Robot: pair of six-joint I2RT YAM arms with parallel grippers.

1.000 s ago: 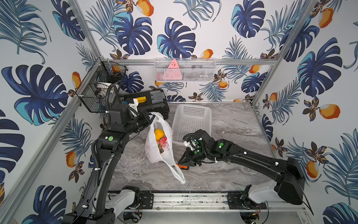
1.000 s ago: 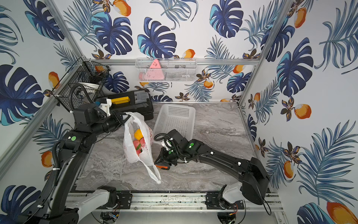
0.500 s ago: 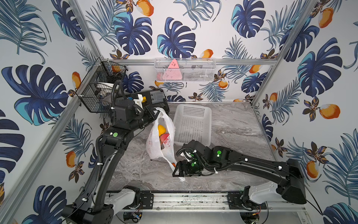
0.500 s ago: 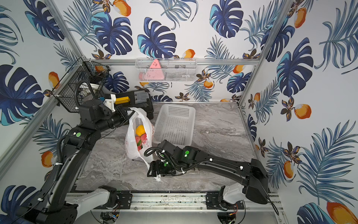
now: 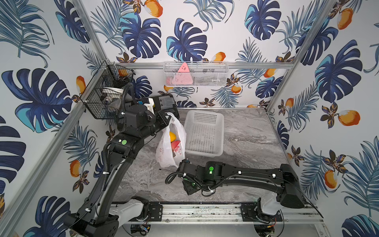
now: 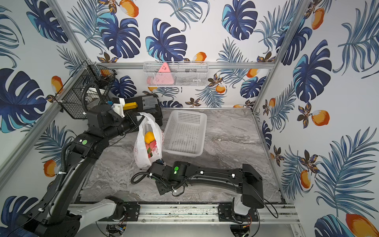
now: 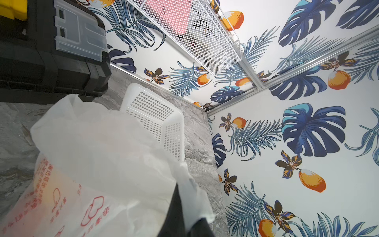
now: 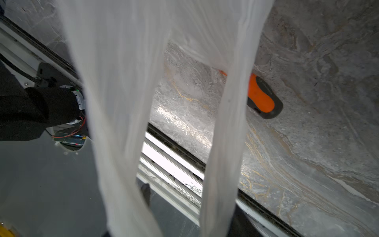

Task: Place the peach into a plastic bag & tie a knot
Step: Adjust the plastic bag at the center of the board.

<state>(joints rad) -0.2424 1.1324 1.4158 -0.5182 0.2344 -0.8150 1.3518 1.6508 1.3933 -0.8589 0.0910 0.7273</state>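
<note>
The plastic bag (image 5: 168,148) stands upright on the grey marble tabletop (image 5: 246,143), just beside the near-left wall of the white perforated basket (image 5: 203,133) and in front of the black toolbox (image 5: 166,102). Through its thin film a yellow-orange fruit (image 5: 172,135) shows above a pink-red one (image 5: 175,145).

The left gripper (image 5: 164,121) reaches in level from the left at the bag's top. In the left wrist view its dark fingers (image 7: 174,209) are pressed together on a bunched strip of the white film, and the bag's printed body hangs away below them. That top edge is held up clear of the table.

The right gripper (image 5: 183,162) sits low at the bag's near-right foot, touching or almost touching the film; in both top views the wrist hides its fingertips. In the right wrist view the second handle loop (image 8: 114,102) is stretched across the lens. Its two strands run down toward the spot where the fingers lie, and open table shows between them. Those fingers are still apart and closing, not yet pinching the loop.

An orange-and-black tool handle (image 8: 262,96) lies on the marble behind one strand. The two handles are apart and not yet tied
</note>
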